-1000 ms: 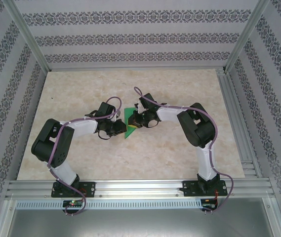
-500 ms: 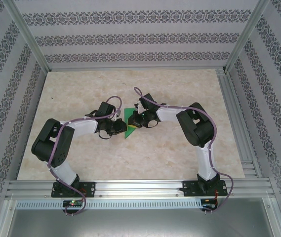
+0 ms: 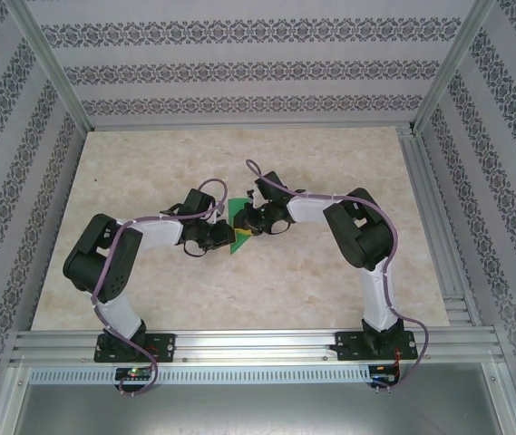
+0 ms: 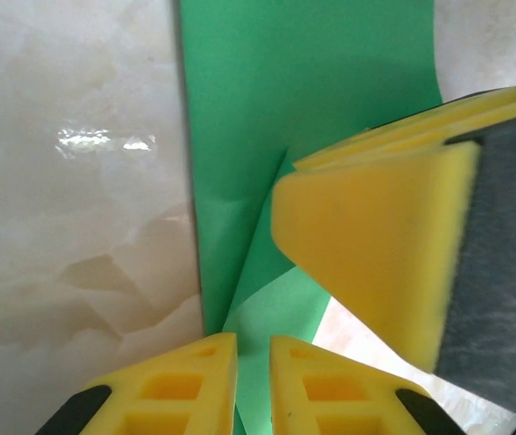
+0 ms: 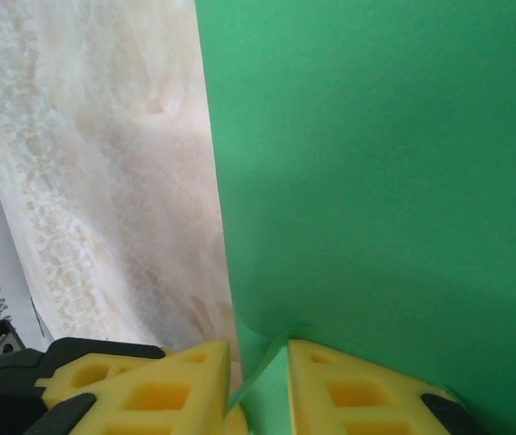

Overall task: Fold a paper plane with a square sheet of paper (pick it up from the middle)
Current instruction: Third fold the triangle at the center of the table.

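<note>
**Plan and wrist views.** The table (image 3: 267, 299) is being viewed from above. The sheet of paper (image 3: 238, 208), partly folded, is lying near the table's middle, well apart from every edge, with its long axis running from the near edge toward the far edge. The sheet is being flanked by both arms, and neither is judged the nearer. The left gripper (image 4: 253, 385) is being held on the left-edge side, jaws narrowly apart, with a diagonal fold running into the gap. The right gripper (image 5: 259, 362) is being held on the right-edge side, jaws slightly wider, with a raised green edge standing between them. The coming move is judged to be turning on that raised edge.
</note>
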Tool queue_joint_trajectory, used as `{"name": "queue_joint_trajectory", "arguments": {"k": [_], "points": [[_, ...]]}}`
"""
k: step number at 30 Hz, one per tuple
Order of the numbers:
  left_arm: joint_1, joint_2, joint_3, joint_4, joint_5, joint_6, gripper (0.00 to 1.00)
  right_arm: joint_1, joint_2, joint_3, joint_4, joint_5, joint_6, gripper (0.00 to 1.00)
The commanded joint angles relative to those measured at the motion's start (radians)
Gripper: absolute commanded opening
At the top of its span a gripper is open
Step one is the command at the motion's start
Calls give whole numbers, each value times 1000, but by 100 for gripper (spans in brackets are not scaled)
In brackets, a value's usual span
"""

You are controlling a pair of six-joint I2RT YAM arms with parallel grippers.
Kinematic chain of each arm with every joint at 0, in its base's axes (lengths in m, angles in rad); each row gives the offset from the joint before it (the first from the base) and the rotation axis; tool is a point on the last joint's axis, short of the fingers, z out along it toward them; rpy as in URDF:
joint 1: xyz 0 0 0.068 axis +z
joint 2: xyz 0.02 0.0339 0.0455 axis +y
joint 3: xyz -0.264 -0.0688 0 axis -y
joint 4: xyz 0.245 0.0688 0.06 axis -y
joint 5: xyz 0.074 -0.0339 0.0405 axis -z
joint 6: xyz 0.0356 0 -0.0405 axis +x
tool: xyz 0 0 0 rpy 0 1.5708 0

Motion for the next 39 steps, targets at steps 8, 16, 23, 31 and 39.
{"name": "queue_joint_trajectory", "arguments": {"k": [8, 16, 23, 31, 39], "points": [[-11, 21, 9, 35, -63, 6, 14, -11, -25, -9, 16, 27, 9, 37], [7, -43, 19, 7, -106, 13, 14, -17, -24, -23, 18, 36, 13, 35], [46, -31, 56, 6, -107, 41, 17, -22, -25, -28, 21, 38, 17, 30], [69, 19, 75, 64, -29, 50, 19, -27, -24, -33, 23, 35, 20, 19], [69, 64, 83, 134, 56, 12, 16, -27, -21, -31, 13, 42, 20, 13]]}}
